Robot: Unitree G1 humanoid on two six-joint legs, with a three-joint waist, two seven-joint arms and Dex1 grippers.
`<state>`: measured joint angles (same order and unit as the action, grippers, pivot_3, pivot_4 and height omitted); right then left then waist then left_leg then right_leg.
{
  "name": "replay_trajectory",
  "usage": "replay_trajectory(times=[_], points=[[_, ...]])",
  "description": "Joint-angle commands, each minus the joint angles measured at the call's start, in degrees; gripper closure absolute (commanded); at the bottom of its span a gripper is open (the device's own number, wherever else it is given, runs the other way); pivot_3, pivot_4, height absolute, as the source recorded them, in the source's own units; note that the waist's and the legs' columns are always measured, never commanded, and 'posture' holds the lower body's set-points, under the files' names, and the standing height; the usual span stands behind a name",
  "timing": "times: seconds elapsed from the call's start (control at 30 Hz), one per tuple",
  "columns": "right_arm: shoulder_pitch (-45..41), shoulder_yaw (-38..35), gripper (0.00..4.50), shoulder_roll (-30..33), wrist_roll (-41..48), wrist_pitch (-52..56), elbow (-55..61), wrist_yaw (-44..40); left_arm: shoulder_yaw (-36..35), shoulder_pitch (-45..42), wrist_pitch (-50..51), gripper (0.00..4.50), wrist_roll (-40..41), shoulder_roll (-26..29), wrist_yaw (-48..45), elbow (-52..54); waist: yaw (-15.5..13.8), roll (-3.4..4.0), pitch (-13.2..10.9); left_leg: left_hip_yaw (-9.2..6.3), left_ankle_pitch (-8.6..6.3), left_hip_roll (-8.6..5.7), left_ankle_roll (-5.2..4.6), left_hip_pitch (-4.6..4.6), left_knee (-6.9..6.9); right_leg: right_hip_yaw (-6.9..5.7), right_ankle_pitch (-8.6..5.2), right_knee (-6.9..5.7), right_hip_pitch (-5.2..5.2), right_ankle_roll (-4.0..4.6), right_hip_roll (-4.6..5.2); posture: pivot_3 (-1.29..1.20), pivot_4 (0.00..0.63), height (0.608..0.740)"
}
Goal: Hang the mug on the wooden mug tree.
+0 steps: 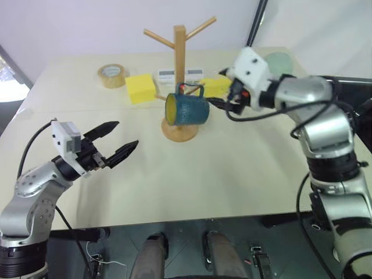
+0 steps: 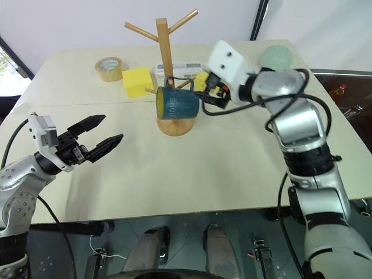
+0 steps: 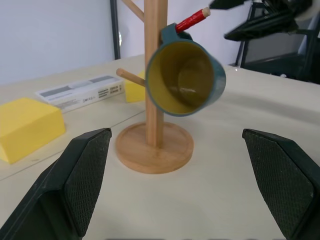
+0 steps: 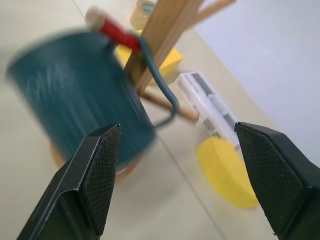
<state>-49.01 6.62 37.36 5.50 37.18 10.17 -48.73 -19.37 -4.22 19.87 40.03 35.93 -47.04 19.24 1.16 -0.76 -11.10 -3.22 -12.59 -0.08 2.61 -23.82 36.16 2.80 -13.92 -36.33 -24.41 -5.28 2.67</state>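
The dark teal mug [image 1: 187, 110] with a yellow inside hangs by its loop handle on a red-tipped peg [image 3: 192, 20] of the wooden mug tree [image 1: 179, 52], low beside the post and above the round base [image 3: 155, 150]. Its mouth faces the robot's left. My right gripper [image 1: 224, 100] is open just right of the mug, apart from it, with nothing between its fingers. In the right wrist view the mug [image 4: 75, 90] hangs just past one open finger. My left gripper [image 1: 125, 133] is open and empty near the table's front left, pointing toward the mug.
Behind the tree lie a roll of tape [image 1: 111, 75], a yellow block [image 1: 140, 88], a second yellow block [image 1: 216, 86] and flat white boxes [image 1: 165, 74]. A pale green bowl [image 1: 279, 61] sits at the back right. The table [image 1: 192, 186] stretches out in front of the tree.
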Motion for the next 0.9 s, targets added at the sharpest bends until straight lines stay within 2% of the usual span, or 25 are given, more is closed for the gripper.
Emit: replay_trajectory(times=[0.03,0.17,0.27,0.37,0.57,0.9], points=[[5.02,-5.76,0.73,1.05,4.16,-3.17,6.29,-0.79,-0.76,-0.21,0.22,0.0,0.54,0.26,0.61,1.4,0.04,-0.01,0.01,0.02,0.0,0.0,0.0,0.03,-0.02,0.02,0.0,-0.01,0.0,0.0,-0.01,0.0,0.15,0.74],[17.36,-13.94,0.73,-3.66,12.4,-2.62,10.39,1.32,0.99,0.36,0.57,0.0,-3.32,-0.94,4.51,-1.15,-0.19,-0.09,0.05,-0.03,0.0,0.05,-0.01,0.19,-0.09,0.0,0.01,-0.01,0.18,-0.05,-0.08,0.0,0.15,0.74],[25.86,-17.04,0.73,-7.75,11.87,-8.13,7.37,5.94,1.23,0.47,-1.83,0.0,-8.61,-3.84,9.89,-4.87,-0.21,-0.09,0.05,-0.01,0.0,0.04,0.0,0.34,-0.01,0.01,-0.02,-0.01,0.38,0.02,-0.06,0.0,0.15,0.74],[30.62,-18.43,0.73,-11.6,10.81,-14.26,2.45,10.56,1.14,1.24,-4.18,0.0,-11.56,-6.13,12.53,-7.32,0.1,-0.09,0.05,0.02,0.0,0.03,0.0,0.51,0.08,0.03,-0.01,0.05,0.62,0.07,-0.05,0.0,0.15,0.74],[34.67,-19.75,0.73,-17.09,11.45,-24.01,-7.66,14.16,0.77,2.54,-7.85,0.0,-16.52,-9.82,18.2,-11.81,-0.04,-0.09,0.05,0.01,0.0,0.05,0.0,0.74,0.02,0.04,0.02,0.08,0.81,0.13,-0.07,0.0,0.15,0.74],[33.87,-18.65,0.73,-18.06,12.48,-28.51,-13.91,14.24,0.15,3.16,-10.34,0.0,-17.55,-11.77,20.65,-15.11,-0.06,-0.09,0.05,0.0,0.0,0.05,0.0,0.75,0.01,0.03,0.02,0.11,0.86,0.13,-0.07,0.0,0.15,0.74]])
